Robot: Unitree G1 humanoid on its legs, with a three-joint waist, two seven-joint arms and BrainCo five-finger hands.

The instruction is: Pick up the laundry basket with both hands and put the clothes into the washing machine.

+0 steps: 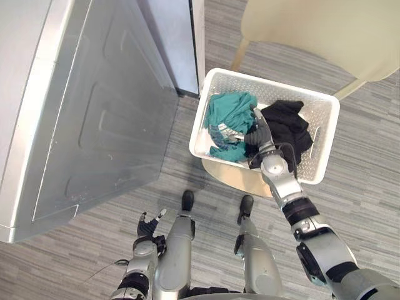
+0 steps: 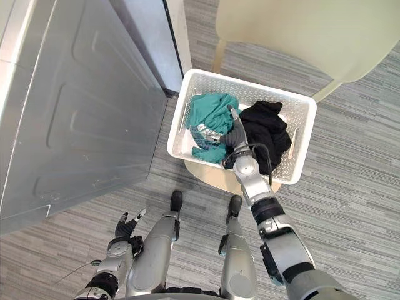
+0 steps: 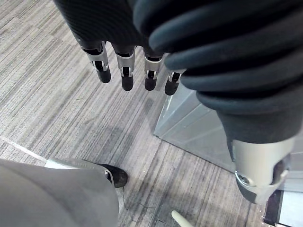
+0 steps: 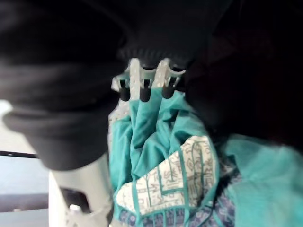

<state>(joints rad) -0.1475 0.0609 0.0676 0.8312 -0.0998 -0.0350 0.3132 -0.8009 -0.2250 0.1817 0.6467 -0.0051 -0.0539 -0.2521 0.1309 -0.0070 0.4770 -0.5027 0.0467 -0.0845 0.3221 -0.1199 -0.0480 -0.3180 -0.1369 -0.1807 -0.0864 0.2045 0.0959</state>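
Observation:
A white perforated laundry basket [image 1: 270, 80] stands on a round pale stool [image 1: 234, 178] ahead of me. Inside lie a teal patterned garment [image 1: 230, 111] on the left and a black garment [image 1: 289, 122] on the right. My right hand [image 1: 259, 132] reaches down into the basket between the two, and in the right wrist view its straight fingers [image 4: 142, 87] rest on the teal garment [image 4: 156, 137]. My left hand [image 1: 147, 226] hangs low by my side, far from the basket, open with its fingers [image 3: 124, 71] straight over the floor. The silver-grey washing machine [image 1: 94, 112] stands to the left.
A pale beige chair [image 1: 325, 31] stands just behind the basket at the upper right. A narrow gap of striped grey floor [image 1: 181, 156] separates the machine from the stool.

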